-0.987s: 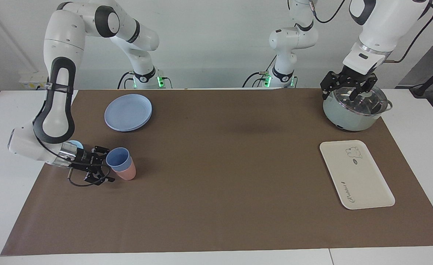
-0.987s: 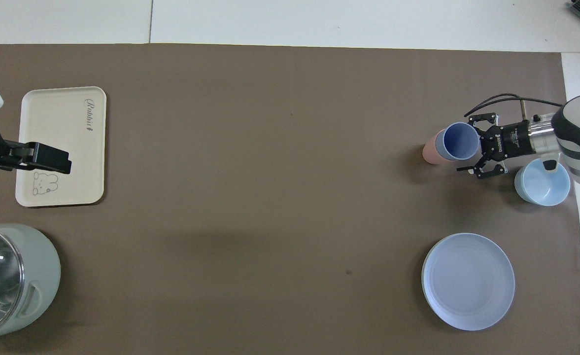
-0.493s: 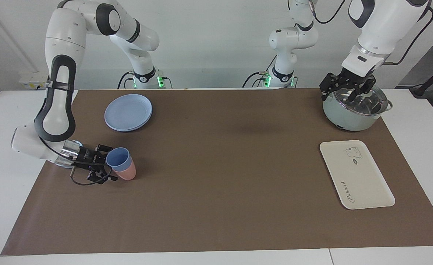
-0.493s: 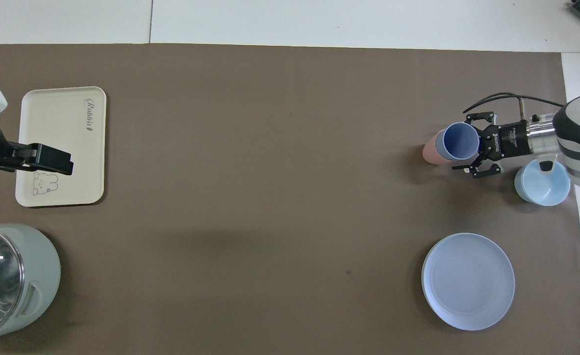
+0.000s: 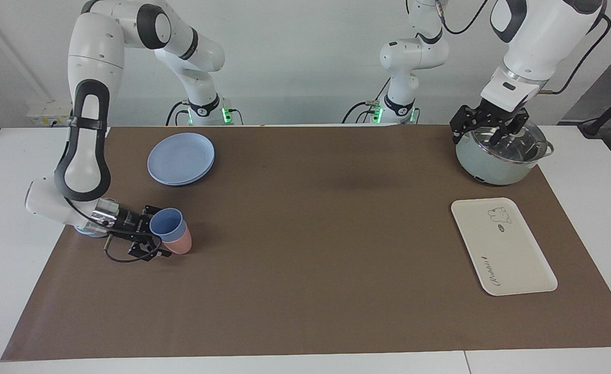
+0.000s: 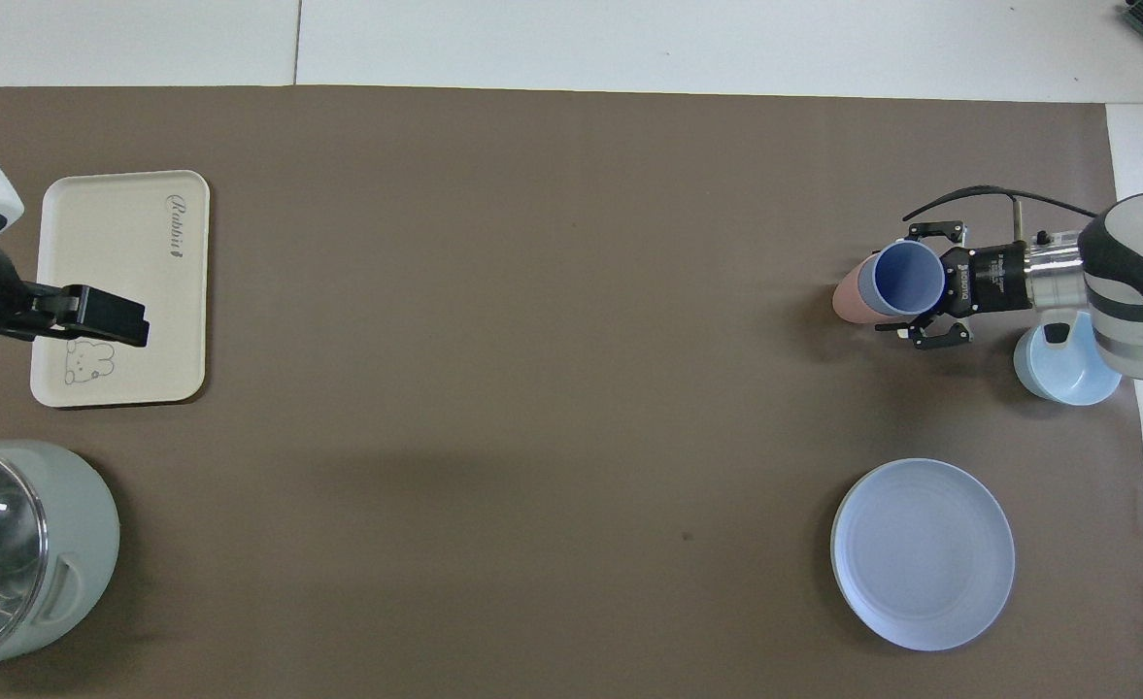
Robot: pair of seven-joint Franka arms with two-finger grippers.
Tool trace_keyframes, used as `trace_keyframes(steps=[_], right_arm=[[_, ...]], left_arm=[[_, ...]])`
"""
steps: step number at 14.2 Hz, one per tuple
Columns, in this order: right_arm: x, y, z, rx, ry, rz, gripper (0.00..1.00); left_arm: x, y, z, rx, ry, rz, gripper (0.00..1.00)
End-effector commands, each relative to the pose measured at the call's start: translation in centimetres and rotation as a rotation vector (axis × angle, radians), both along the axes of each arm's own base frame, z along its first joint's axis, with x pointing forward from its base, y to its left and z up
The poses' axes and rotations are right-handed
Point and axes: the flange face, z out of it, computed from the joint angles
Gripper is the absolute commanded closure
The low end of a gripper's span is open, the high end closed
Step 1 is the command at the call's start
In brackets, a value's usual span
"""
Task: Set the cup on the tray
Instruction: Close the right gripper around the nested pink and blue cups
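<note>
My right end effector point(image 5: 155, 231) was down low at the right arm's end of the table point(image 5: 305, 291), slanting down and pointing toward the cup point(image 5: 167, 224). Its fingers point(image 6: 932, 336) were spread apart, one on each side of the cup's rim, released and gripping nothing that I could see. Whether either finger touched the cup I could not tell.

The blue cup sat nested in a pink cup point(image 5: 179, 244) of the same shape, and the pair stood upright on the brown mat point(image 5: 305, 311), the blue mouth turned up toward the overhead camera point(image 6: 908, 280). Just beside my right wrist, closer to the table edge, stood a low light-blue bowl point(image 6: 1066, 369), partly covered by the arm. A round blue plate point(image 5: 181, 158) lay nearer to the robots than the cups, well apart from them.

The tray point(image 5: 502, 245) lay flat at the left arm's end of the table, well apart from the cup, with its bear drawing toward the robots and its script lettering away from them. It carried nothing.

My left end effector point(image 5: 489, 127) hung over the tray, while a pale green pot with a glass lid point(image 5: 502, 153) stood nearer to the robots than the tray. Its fingers were spread and held nothing. From overhead, that arm point(image 6: 85, 316) covered part of the tray.
</note>
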Motion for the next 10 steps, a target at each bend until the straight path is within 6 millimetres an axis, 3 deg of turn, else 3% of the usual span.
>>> trace_keyframes(steps=[1, 7, 10], right_arm=[[-0.8, 1.4, 0.2, 0.023, -0.029, -0.024, 0.0], [-2.1, 2.3, -0.5, 0.055, -0.028, -0.018, 0.0], [-2.2, 2.7, -0.5, 0.06, -0.026, -0.011, 0.06]], left_arm=[[-1.0, 0.3, -0.1, 0.016, -0.021, -0.003, 0.0], [-1.0, 0.2, -0.2, 0.016, -0.021, -0.002, 0.0], [-1.0, 0.2, -0.2, 0.016, -0.021, 0.001, 0.0]])
